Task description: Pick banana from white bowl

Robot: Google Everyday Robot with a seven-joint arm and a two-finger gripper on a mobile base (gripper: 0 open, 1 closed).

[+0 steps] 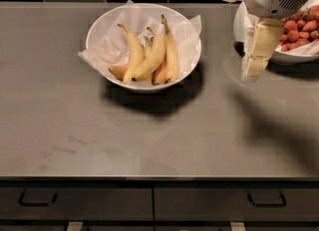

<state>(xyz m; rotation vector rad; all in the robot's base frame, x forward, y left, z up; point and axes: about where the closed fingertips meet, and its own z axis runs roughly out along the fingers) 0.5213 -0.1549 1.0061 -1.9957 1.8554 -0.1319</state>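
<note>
The gripper (pixel 251 70) hangs over the far right part of the counter (pixel 149 140), just beside the left rim of the strawberry bowl (pixel 294 59) and well apart from the white bowl (pixel 99 28). It carries nothing, and it is fully open. The white bowl stands at the far centre-left of the counter, lined with crumpled paper (pixel 107 46). The banana (pixel 172 51) lies inside it at the right of the bunch, stem tip pointing to the far side, touching its neighbours along its left flank. The step in hand appears to be the approach. Move the gripper left across the counter, high enough to pass the rim of the white bowl, and stop above the middle of the banana. Turn the wrist so the closing direction runs across the fruit's long axis. Descend between the banana and the paper on its right side, avoiding the paper's raised edge, which could snag. Do not select the orange-tinted banana (pixel 160 74), which lies lower in the pile at the near side. Close gently, because the skin probably bruises and slips. Lift straight up so the neighbouring fruit does not come along.
</note>
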